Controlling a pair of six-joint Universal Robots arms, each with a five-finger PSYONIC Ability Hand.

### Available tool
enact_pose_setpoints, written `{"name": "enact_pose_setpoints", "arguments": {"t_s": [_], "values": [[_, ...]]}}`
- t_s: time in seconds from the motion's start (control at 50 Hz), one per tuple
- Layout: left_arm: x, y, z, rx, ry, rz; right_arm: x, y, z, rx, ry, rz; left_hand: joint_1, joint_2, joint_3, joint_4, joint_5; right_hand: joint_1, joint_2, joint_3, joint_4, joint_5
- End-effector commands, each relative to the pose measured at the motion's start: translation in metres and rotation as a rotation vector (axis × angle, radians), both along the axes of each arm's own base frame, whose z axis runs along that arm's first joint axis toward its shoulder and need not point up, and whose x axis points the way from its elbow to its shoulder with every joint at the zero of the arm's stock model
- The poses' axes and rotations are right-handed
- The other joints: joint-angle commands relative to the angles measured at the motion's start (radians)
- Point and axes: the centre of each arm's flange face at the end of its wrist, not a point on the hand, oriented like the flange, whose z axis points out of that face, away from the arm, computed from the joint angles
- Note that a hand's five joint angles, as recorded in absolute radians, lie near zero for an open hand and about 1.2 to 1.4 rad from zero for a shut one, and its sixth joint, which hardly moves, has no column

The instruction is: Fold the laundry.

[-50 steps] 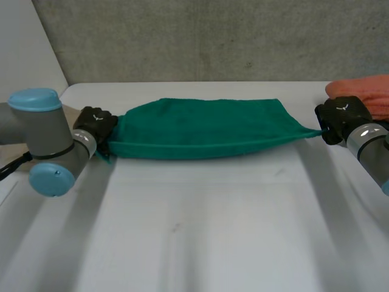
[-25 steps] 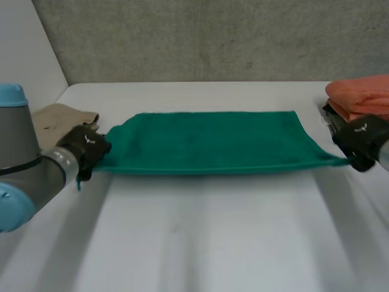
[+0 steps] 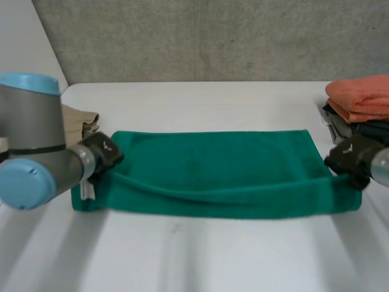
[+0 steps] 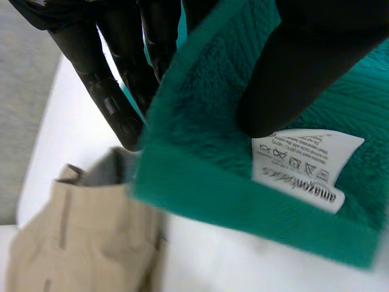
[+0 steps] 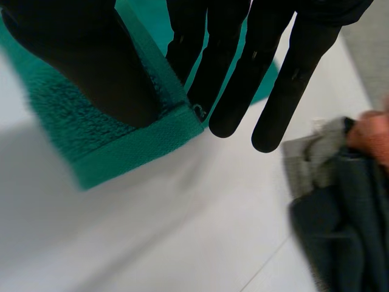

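A green towel (image 3: pixel 213 173) is seen spread across the white table (image 3: pixel 200 261), with a long ridge raised along its near half. The towel's left corner is pinched by the left hand (image 3: pixel 102 153). In the left wrist view the thumb (image 4: pixel 298 67) is pressed on the terry just beside the white care label (image 4: pixel 301 167), and the fingers (image 4: pixel 115 91) are set behind the towel's edge. The towel's right corner is clamped between the thumb and fingers of the right hand (image 3: pixel 348 158). A beige cloth (image 3: pixel 82 118) is found just left of the towel. To the towel's right, an orange cloth (image 3: pixel 361 97) is stacked on what seems a dark garment (image 3: pixel 364 129).
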Motion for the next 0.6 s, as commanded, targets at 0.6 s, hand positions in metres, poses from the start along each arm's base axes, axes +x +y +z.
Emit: {"name": "enact_pose_setpoints", "arguments": {"t_s": [0.6], "values": [[-0.064,-0.109,-0.017,-0.315,0.183,0.085,0.056,-0.151,-0.059,-0.568,-0.219,-0.118,-0.019,-0.069,-0.063,-0.071,-0.040,0.217,0.178,0.166,0.153,0.167]]}}
